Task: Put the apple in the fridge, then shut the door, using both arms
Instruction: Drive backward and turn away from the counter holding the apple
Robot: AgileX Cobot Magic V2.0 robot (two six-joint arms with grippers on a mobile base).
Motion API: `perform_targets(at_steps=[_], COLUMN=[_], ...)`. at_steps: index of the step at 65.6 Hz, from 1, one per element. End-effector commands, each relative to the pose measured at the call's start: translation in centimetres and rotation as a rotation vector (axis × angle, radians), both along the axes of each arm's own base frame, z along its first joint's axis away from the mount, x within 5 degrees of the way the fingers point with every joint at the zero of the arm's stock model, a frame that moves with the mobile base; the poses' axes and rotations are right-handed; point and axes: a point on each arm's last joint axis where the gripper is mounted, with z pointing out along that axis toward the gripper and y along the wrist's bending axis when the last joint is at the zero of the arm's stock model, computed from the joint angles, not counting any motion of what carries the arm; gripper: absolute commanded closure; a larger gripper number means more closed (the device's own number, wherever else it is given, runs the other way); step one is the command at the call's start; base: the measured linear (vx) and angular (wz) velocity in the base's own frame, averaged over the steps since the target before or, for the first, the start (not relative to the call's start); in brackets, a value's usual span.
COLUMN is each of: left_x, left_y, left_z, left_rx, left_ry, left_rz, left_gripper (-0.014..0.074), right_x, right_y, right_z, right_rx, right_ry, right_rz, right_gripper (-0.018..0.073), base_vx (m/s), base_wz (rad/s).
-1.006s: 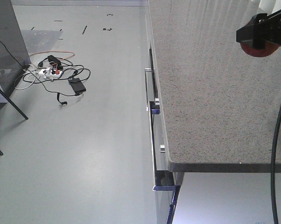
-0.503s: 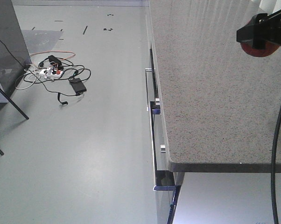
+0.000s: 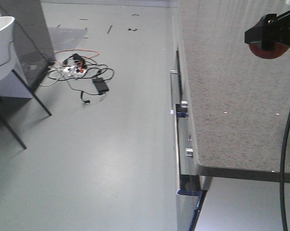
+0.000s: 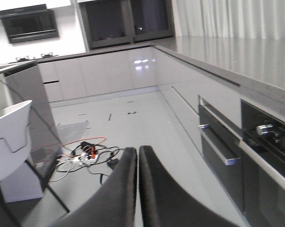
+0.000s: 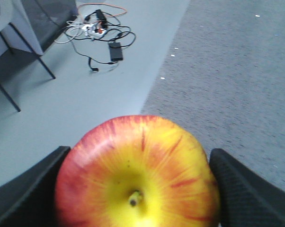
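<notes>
Here the grey floor [image 3: 101, 159] takes the left half of the front view. The speckled stone countertop [image 3: 231, 96] fills that view from 12 to 4 o'clock, and its drawer fronts [image 3: 181, 144] drop away towards 6. A dark grey panel [image 3: 27, 24] stands at 11 o'clock; we cannot tell whether it is the fridge, and no door shows. A white chair [image 3: 0, 43] on thin black legs sits at 10 o'clock, with a tangle of cables [image 3: 77, 72] just past it towards 11.

The right gripper [image 3: 275, 33] hangs over the countertop at 2 o'clock, clamped on the apple [image 5: 138, 170]. One black finger [image 5: 29, 194] sits at 9 o'clock of the fruit and the other at 3, with the stem facing the wrist camera. The left gripper [image 4: 138, 184] is pinched closed on nothing and points along the aisle.

We judge the carry barely begun. The main risk is the apple's smooth round skin: held on two sides only, it could roll out if the arm jolts. The base could also snag the cables or clip a chair leg, and the trailing black cable [image 3: 282, 154] at 4 o'clock could catch the countertop's corner [image 3: 200, 168].

The aisle between the chair and the drawer fronts is wide and bare towards 7 o'clock. Protruding handles [image 3: 173, 91] narrow it along the counter edge.
</notes>
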Motion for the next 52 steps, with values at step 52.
perform_targets(at_steps=[52], left_x=[-0.27], left_y=[-0.02], left_z=[1.36], left_rx=[-0.028], left_ry=[-0.103], left_rz=[-0.006], left_gripper=[0.0603], right_x=[-0.80], right_y=[-0.17], right_z=[2.73], right_rx=[0.012], right_ry=[-0.139], right_rz=[-0.020], right_gripper=[0.0458], base_vx=[-0.04], base_wz=[0.48])
